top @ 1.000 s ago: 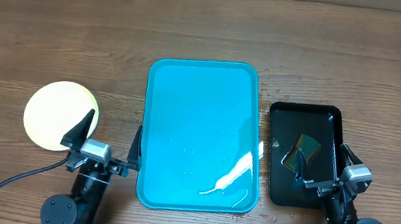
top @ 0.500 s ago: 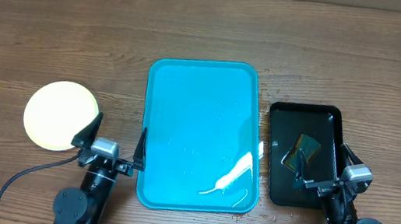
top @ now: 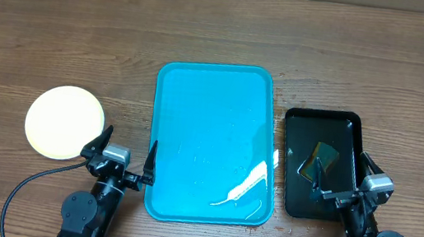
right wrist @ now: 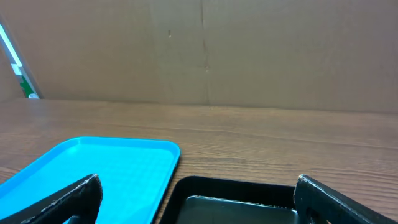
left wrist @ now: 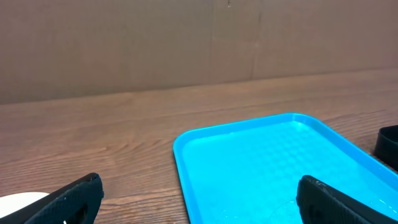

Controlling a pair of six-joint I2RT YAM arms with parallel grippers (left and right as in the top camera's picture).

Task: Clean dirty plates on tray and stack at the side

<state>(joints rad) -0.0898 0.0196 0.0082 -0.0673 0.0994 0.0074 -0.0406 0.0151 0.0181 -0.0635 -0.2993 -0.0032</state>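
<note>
- Two pairs of jaws stand wide apart, holding nothing.
- Pale yellow plate (top: 62,118) lies on the desk (top: 82,34), left of the turquoise tray (top: 214,102).
- Black tray (top: 336,124) sits just right of it.

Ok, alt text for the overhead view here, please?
A turquoise tray lies mid-table with no plates on it; a pale round plate sits to its left, a black tray to its right. The left gripper and right gripper are open at the near edge.
</note>
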